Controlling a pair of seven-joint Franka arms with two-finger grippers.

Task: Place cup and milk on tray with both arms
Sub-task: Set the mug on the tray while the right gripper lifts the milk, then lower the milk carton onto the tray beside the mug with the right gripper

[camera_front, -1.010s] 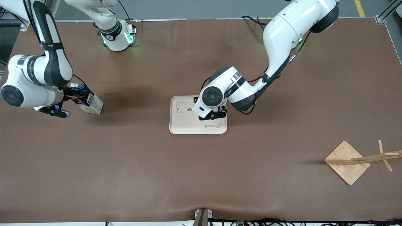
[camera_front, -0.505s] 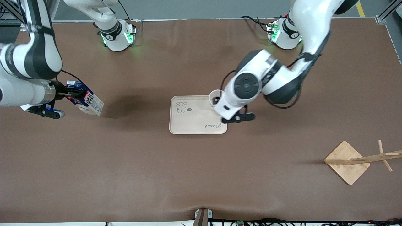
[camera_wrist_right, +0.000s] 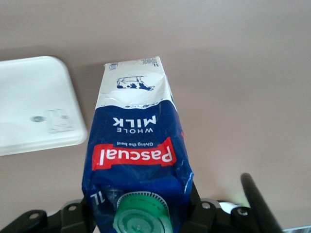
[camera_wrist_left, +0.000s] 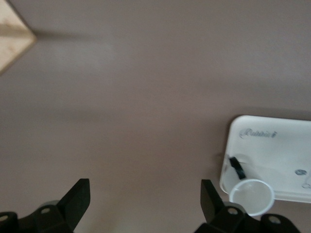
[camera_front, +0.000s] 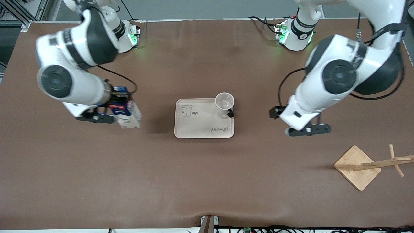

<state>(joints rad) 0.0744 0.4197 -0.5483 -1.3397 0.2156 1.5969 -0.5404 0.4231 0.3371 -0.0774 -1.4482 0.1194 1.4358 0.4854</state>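
Observation:
The white cup (camera_front: pixel 224 103) stands upright on the cream tray (camera_front: pixel 197 124), at the tray's corner farthest from the front camera on the left arm's end. Its black handle (camera_front: pixel 230 113) points toward that camera. Nothing holds it. My left gripper (camera_front: pixel 280 117) is open and empty, up over bare table between the tray and the left arm's end. In the left wrist view its gripper (camera_wrist_left: pixel 144 199) frames bare table, with the cup (camera_wrist_left: pixel 251 196) and tray (camera_wrist_left: pixel 277 145) off to one side. My right gripper (camera_front: pixel 118 105) is shut on the blue milk (camera_front: pixel 127 113) near its green cap (camera_wrist_right: pixel 141 213), held over the table beside the tray (camera_wrist_right: pixel 34 111).
A square wooden stand base (camera_front: pixel 357 167) with a leaning wooden post (camera_front: pixel 385 162) sits near the left arm's end, nearer the front camera; its corner (camera_wrist_left: pixel 12 41) shows in the left wrist view. Both arm bases stand at the table's back edge.
My left gripper has let go of the cup on the tray and drawn away toward the left arm's end. My right arm has lifted the milk and carried it toward the tray.

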